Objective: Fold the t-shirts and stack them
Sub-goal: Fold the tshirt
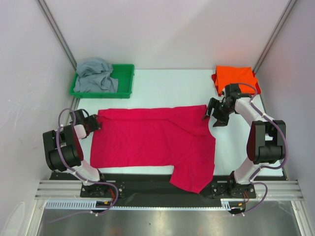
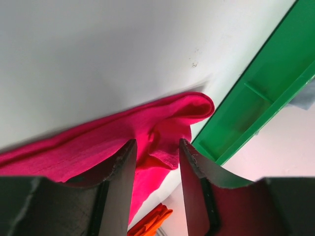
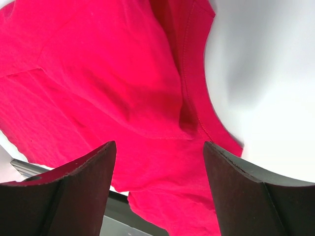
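The crimson-pink t-shirt lies spread flat across the middle of the table, one part hanging over the near edge. My left gripper is at its far-left corner. In the left wrist view its jaws stand apart, with a bunched fold of the shirt just past the tips. My right gripper hovers open at the shirt's far-right corner, and the cloth fills the view below its jaws. The orange t-shirt lies folded at the back right. The grey t-shirt is crumpled in the tray.
A green plastic tray stands at the back left, its side wall close beside my left gripper. White walls and metal posts close in the table on three sides. A black rail with the arm bases runs along the near edge.
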Controlling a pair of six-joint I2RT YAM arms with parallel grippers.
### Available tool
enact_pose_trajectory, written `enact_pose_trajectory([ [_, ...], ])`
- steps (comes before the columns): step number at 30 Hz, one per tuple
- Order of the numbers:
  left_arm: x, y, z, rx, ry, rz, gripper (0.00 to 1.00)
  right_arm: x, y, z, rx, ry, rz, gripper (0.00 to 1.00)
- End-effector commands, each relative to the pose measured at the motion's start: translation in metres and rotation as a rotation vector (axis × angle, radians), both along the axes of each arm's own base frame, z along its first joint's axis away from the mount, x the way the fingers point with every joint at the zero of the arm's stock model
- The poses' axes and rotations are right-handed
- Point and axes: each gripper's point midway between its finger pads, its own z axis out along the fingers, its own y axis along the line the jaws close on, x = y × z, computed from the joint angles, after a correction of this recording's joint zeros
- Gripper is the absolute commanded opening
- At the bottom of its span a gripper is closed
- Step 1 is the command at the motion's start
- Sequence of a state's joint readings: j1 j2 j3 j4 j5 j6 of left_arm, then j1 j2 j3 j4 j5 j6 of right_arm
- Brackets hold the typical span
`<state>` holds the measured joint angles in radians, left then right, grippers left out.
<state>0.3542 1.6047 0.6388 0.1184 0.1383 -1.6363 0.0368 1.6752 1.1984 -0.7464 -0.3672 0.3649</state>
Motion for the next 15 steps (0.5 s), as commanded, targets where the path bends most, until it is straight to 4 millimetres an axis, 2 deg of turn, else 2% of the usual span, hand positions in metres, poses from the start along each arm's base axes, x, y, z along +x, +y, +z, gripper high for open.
enact_pose_trajectory([
  [1,0.019,0.008,0.015,-0.017,-0.069,0.02,0.44,0.003,0.006,0.01,0.007,-0.041,0.012,0.77],
  [4,0.019,0.008,0.016,-0.013,-0.068,0.021,0.44,0.001,0.008,0.01,0.005,-0.039,0.015,0.77],
  [15,0.028,0.014,0.029,0.018,-0.092,-0.003,0.26,-0.005,0.014,0.006,0.0,-0.025,0.016,0.77],
])
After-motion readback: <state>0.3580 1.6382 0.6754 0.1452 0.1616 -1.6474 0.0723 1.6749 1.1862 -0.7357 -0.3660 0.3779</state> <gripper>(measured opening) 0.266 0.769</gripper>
